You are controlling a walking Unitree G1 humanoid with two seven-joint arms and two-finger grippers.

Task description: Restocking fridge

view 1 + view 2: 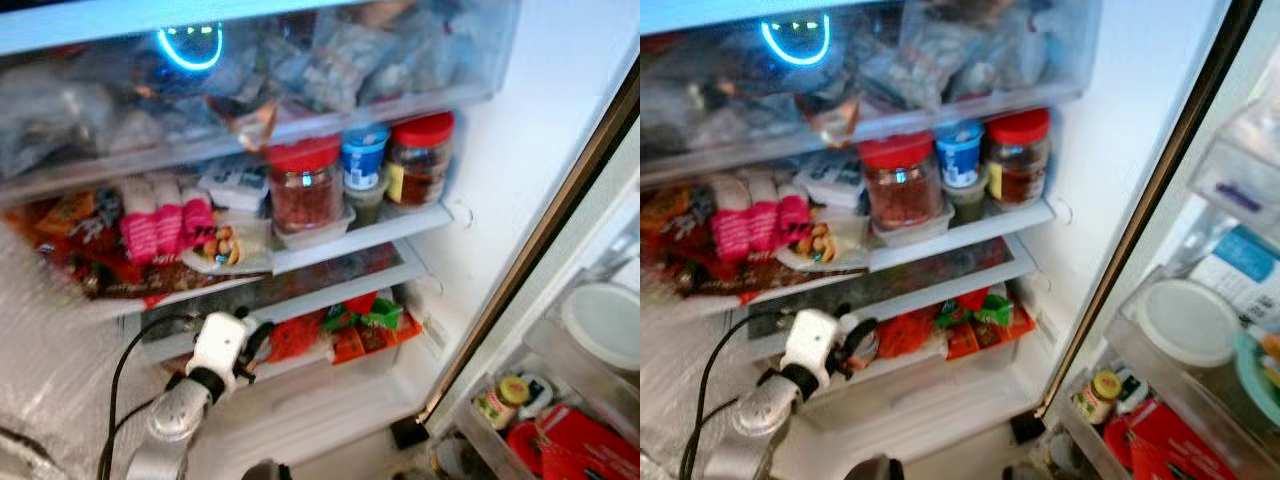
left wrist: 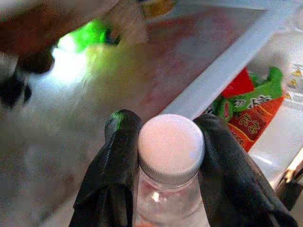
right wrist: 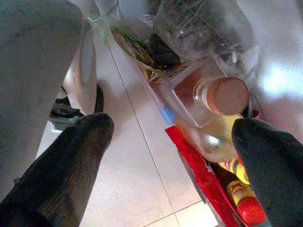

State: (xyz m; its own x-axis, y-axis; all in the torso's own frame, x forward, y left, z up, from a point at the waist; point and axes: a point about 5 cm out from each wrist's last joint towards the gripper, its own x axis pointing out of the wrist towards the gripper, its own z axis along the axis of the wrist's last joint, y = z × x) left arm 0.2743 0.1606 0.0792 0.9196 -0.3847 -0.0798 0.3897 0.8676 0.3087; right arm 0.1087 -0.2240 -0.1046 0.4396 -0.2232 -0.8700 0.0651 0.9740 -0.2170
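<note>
The open fridge [image 1: 470, 150] holds crowded shelves. At the lower shelf [image 1: 330, 290], the left pincer [image 2: 168, 151] clamps a clear bottle [image 2: 165, 198] below its white cap [image 2: 170, 144], long axis across the fingers, cap pointing up. The right pincer [image 3: 175, 161] gapes wide over floor.

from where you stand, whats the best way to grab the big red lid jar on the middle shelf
Grip the red lid jar around its round glass body, below the lid, and come straight in from the open front. It stands upright at the shelf's front edge, with the blue lid tub close on its right and packets on its left, so a sideways approach looks cramped. The left gripper is shut on a bottle, so probably use the right gripper.
</note>
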